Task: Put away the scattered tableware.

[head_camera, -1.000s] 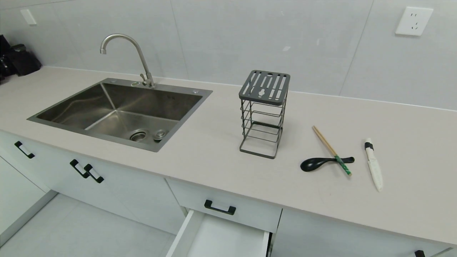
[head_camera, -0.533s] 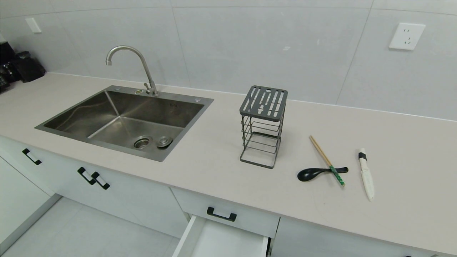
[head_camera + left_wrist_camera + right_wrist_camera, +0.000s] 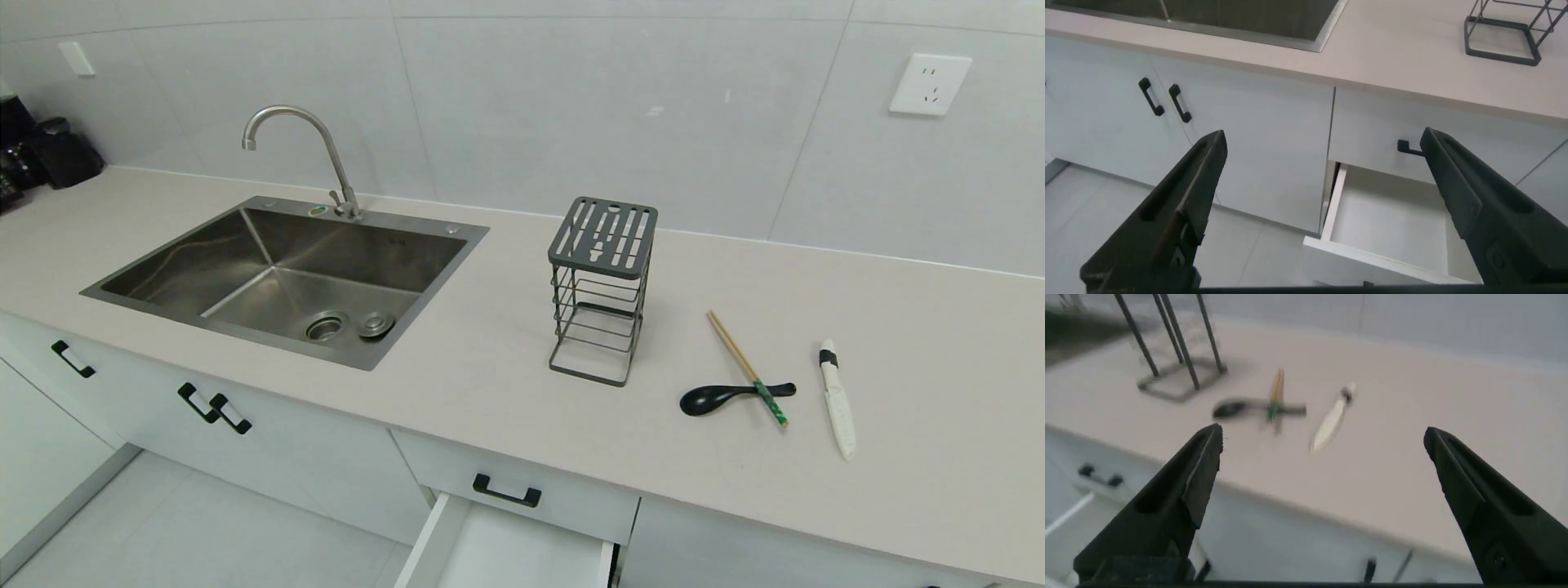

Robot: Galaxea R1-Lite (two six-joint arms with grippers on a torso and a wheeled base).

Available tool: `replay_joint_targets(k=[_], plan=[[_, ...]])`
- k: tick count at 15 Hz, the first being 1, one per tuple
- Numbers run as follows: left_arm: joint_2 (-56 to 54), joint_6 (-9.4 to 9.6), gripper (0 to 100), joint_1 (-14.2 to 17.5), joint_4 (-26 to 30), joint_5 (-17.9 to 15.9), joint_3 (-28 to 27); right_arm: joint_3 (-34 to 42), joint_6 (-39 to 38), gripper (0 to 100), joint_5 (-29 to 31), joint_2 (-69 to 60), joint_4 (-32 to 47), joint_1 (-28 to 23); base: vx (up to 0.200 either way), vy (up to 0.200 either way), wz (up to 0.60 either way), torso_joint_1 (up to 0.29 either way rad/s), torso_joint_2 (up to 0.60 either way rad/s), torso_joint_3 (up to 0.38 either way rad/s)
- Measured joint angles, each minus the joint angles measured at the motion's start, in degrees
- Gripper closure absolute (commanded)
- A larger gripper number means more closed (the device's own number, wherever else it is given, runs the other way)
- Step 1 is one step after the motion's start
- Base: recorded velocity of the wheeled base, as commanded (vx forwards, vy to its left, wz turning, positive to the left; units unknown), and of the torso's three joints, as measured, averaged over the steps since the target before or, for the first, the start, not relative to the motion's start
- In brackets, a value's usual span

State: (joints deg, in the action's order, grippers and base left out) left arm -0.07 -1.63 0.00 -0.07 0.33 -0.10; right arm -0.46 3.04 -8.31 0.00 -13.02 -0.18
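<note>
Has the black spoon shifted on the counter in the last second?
No. The camera shifted; the black spoon lies right of the wire rack, under the chopsticks, as before.

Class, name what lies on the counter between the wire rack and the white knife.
A black spoon with chopsticks lying across its handle, seen in the head view.

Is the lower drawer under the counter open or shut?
Open. The drawer is pulled out beneath the black-handled front, its white inside exposed.
</note>
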Motion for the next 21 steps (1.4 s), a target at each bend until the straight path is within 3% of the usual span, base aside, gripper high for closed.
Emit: replay_joint_targets(k=[4, 10, 21], plan=[[0.0, 0.0, 0, 0.0, 0.0, 0.0, 0.0, -7.97, 0.62, 0, -2.6, 5.67, 4.21, 1.3, 0.0, 0.0, 0.0, 0.0, 0.0, 0.0], [0.0, -0.02, 0, 0.0, 0.0, -0.01, 0.0, -15.36, 2.9, 0, -2.77, 26.04, 5.03, 9.5, 0.0, 0.0, 0.0, 0.0, 0.0, 0.0], [0.0, -0.02, 0, 0.0, 0.02, 0.0, 0.0, -16.53, 7.14, 0, -2.96, 58.84, -13.78, 11.92, 0.0, 0.0, 0.0, 0.0, 0.0, 0.0]])
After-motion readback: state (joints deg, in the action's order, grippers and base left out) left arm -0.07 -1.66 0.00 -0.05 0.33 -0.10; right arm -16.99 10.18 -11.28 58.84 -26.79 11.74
